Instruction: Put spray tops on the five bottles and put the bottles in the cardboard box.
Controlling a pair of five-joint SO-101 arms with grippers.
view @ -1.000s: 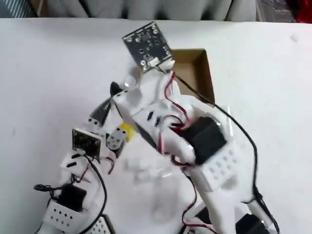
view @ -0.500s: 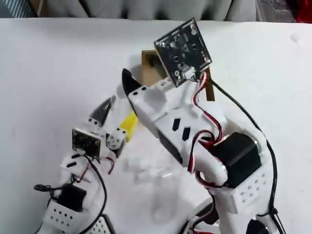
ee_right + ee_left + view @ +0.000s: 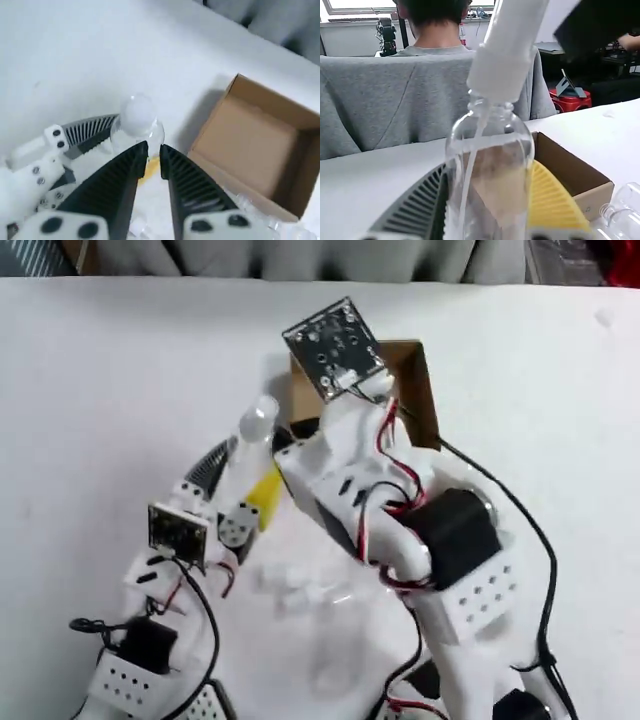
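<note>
1. One bottle (image 3: 487, 165) wears a spray top (image 3: 502, 55), with the dip tube inside. The top sits cocked, so it is probably not fully seated.
2. The box (image 3: 252, 132) is empty, so nothing is packed yet. A spare bottle (image 3: 626, 212) lies on the bench near the box, uncapped as far as shows.
3. The left gripper (image 3: 487, 200) is clamped on the bottle's body, just beside the box. The bottle stands upright, long axis vertical, neck up.
4. The right gripper (image 3: 152, 150) hangs above the bottle, beside the box. Its fingers are narrowly apart and hold nothing.
</note>
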